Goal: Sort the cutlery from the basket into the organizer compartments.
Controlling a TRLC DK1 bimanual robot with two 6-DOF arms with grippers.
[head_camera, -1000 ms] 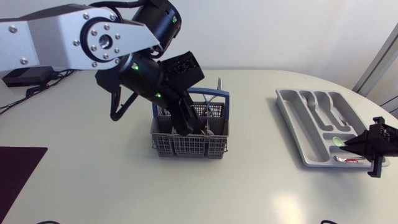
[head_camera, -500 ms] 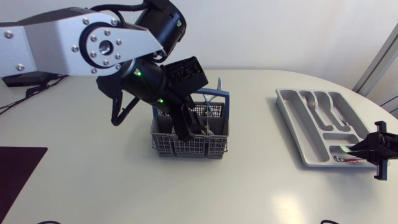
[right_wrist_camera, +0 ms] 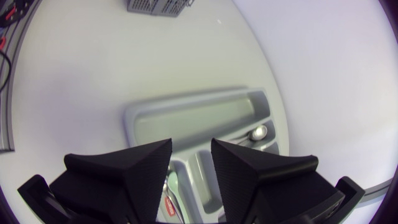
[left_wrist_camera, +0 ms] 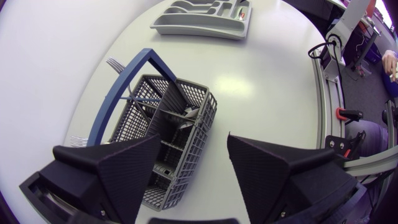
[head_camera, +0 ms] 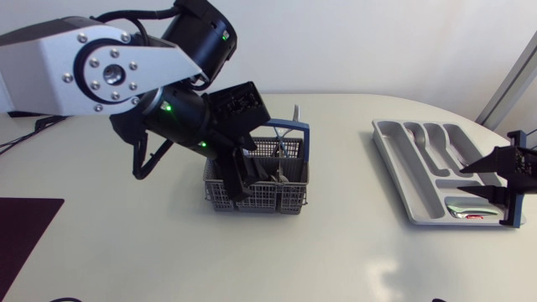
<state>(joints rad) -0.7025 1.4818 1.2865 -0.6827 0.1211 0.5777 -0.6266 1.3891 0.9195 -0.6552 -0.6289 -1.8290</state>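
The grey cutlery basket [head_camera: 256, 189] with a blue handle [head_camera: 289, 126] stands mid-table, with several utensils [head_camera: 281, 155] upright in it. My left gripper [head_camera: 237, 178] hangs open right at the basket's left side. In the left wrist view the basket [left_wrist_camera: 168, 124] lies ahead of the left gripper [left_wrist_camera: 193, 168], partly under one finger. The grey organizer [head_camera: 403, 164] sits at the right. My right gripper [head_camera: 477, 180] is open over its near right corner, nothing between its fingers. A silver utensil with a red mark [head_camera: 464, 210] lies in the nearest compartment. The right wrist view shows the organizer [right_wrist_camera: 186, 121] under the right gripper [right_wrist_camera: 191, 165].
Other cutlery lies in the organizer's long compartments [head_camera: 436, 143], and a shiny spoon bowl [right_wrist_camera: 258, 132] shows in one slot. A dark mat [head_camera: 21, 235] covers the table's front left corner. Bare tabletop [head_camera: 344, 226] stretches between basket and organizer.
My right gripper has opened and drawn back a little, leaving the utensil lying in the organizer's nearest compartment. The left arm has shifted slightly left over the basket, its gripper still open.
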